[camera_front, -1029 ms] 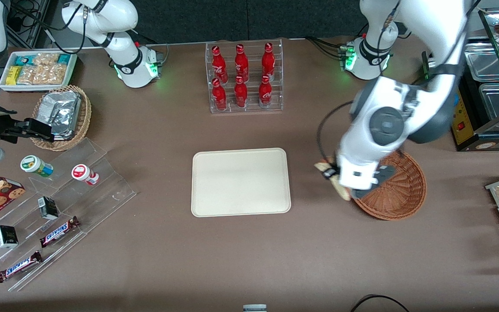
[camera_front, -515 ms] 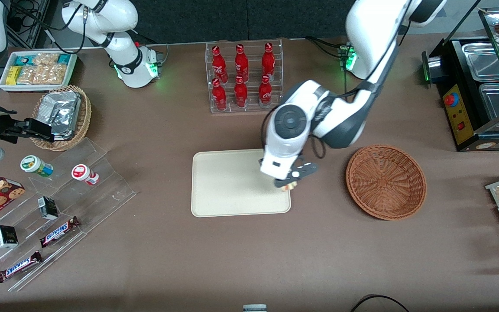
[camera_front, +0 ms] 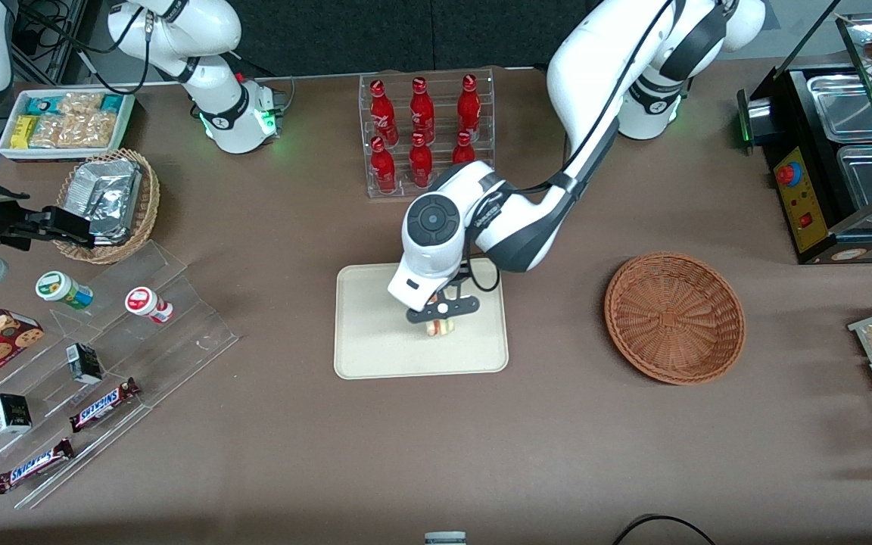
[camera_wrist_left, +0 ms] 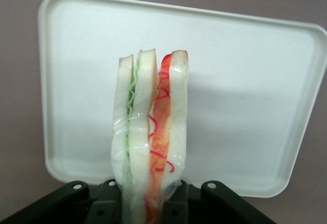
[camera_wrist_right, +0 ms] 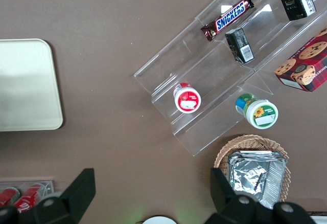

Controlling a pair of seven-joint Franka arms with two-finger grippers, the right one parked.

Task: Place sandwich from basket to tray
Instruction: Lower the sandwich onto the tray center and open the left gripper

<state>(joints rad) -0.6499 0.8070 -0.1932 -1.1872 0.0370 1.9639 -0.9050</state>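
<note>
the round reddish-brown wicker basket (camera_front: pixel 675 318) sits empty, so the pick and carry look done; lowering and letting go remain. the left arm's black two-finger gripper (camera_front: pixel 440 318) hangs over the flat cream-beige rectangular tray (camera_wrist_left: pixel 245 70), clenched on the triangular white-bread sandwich (camera_wrist_left: pixel 150 132) with red and green filling. the sandwich stands on edge, long axis in line with the fingers, its free end pointing down toward the tray; whether it touches is unclear.

tool (camera_front: pixel 440 319) over tray (camera_front: pixel 364 333), sandwich (camera_front: pixel 440 328) under it; basket (camera_front: pixel 674 316) apart.
</note>
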